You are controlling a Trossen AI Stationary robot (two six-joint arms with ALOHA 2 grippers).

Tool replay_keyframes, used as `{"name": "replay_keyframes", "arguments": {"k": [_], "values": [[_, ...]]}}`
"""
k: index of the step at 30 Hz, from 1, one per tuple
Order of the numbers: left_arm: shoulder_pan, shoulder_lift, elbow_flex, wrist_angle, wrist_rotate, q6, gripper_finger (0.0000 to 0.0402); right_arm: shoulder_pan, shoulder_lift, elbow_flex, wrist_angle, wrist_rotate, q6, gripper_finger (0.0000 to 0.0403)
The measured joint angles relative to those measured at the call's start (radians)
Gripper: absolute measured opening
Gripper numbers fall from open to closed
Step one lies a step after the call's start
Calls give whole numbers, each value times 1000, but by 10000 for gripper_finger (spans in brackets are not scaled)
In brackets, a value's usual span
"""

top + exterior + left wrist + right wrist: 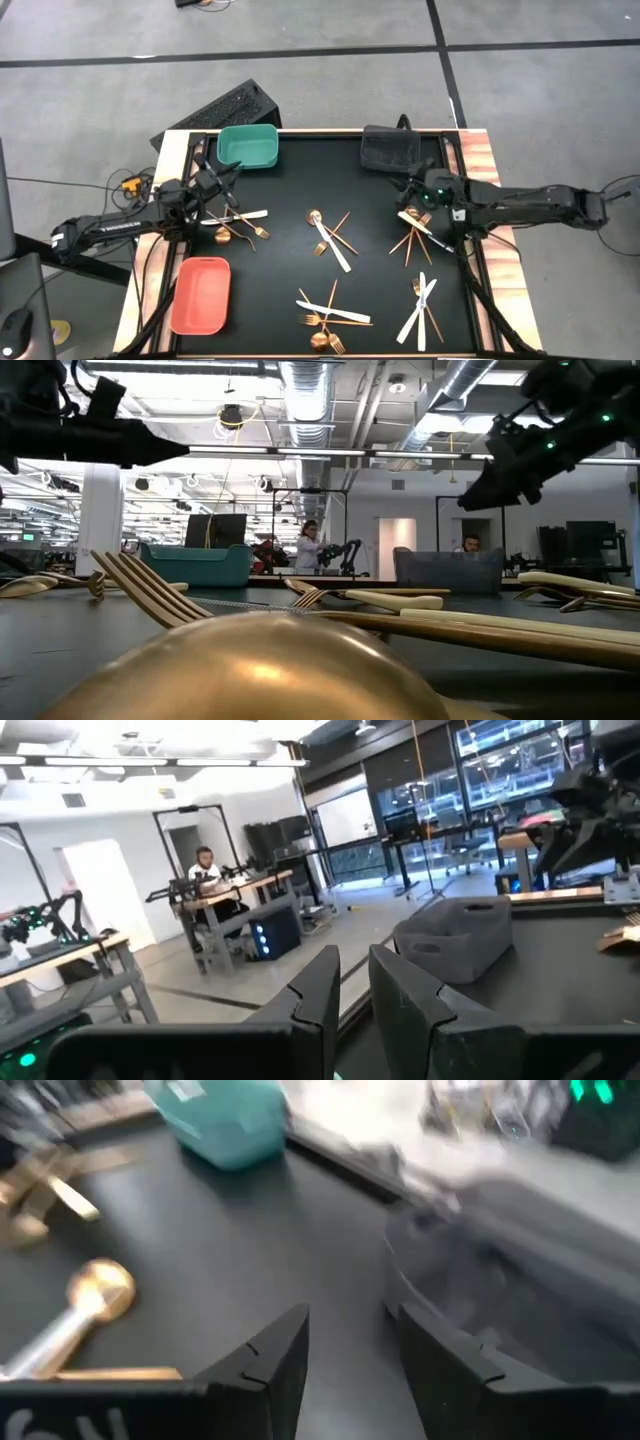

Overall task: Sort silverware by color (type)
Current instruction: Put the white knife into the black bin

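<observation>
Betw. both hands, mid-mat: gold spoon (314, 214), white knife (334, 247), open mat (300, 180).

Shiny gold metal forks (322, 319) and spoons (315, 215) with a mirror-smooth polish, matt cream knives (333, 246), smooth matt plastic teal bin (248, 146), salmon bin (201, 294) and dark bin (390, 148), matt black tabletop (290, 260) edged in wood grain

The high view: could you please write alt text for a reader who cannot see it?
Gold and white silverware lies scattered on a black table, seen from straight above. The left gripper is beside the teal plastic bin, and the right gripper is just below the dark plastic bin. A salmon rectangular bin sits empty at the lower left.
</observation>
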Motion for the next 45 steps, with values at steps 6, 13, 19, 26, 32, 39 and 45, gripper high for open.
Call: {"name": "replay_keyframes", "arguments": {"k": [6,13,19,26,32,39,45], "values": [[34,104,0,5,8,-120,50,-1,118,154,-315,4,78,162],[40,203,-1,9,-45,-213,50,-57,243,270,-408,5,51,179],[36,234,-1,13,-106,-269,50,-121,313,340,-441,-30,18,211],[38,233,-1,149,-183,-357,50,-148,305,463,-696,-65,115,230],[40,233,-1,150,-299,-431,50,-146,292,460,-684,-56,147,230],[38,234,-1,5,-204,-197,50,-64,317,431,-708,6,145,230],[29,234,5,-34,-165,-388,50,34,328,489,-945,-122,344,230]]}}
